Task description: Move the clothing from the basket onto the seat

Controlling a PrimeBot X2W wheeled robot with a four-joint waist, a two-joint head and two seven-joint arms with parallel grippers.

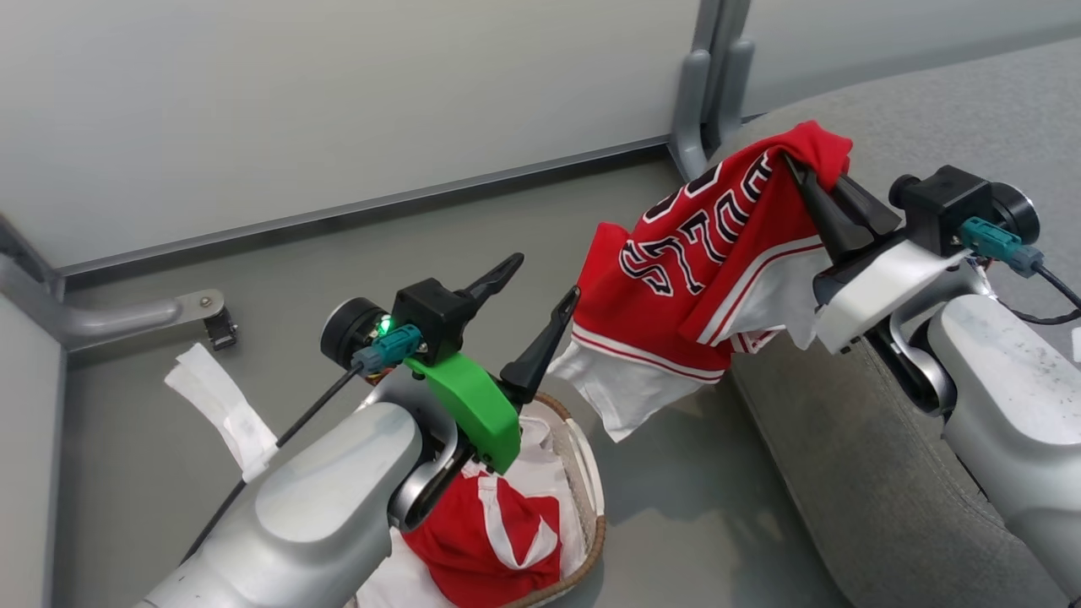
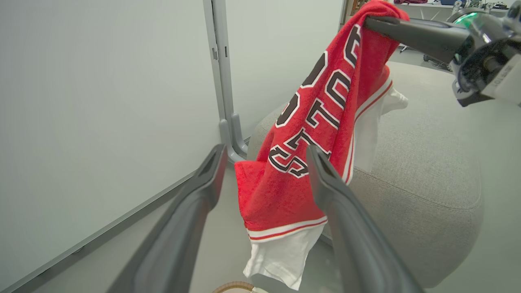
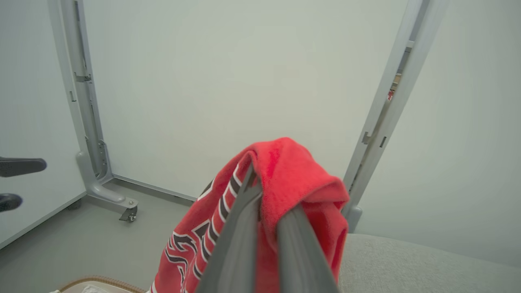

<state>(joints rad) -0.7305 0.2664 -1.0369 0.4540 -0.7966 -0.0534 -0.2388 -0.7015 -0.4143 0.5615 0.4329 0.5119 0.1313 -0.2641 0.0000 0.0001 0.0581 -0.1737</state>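
Observation:
My right gripper is shut on the top fold of the red jersey, which hangs in the air over the near edge of the grey seat. In the right wrist view the jersey drapes over that gripper. My left gripper stands open beside the jersey's lower hem, holding nothing; the jersey hangs just beyond its spread fingers. The red shorts lie in the basket under my left forearm, on white cloth.
Grey partition panels close off the back, with a foot and caster at the left and a post by the seat. A white strip is attached to the cable of my left arm.

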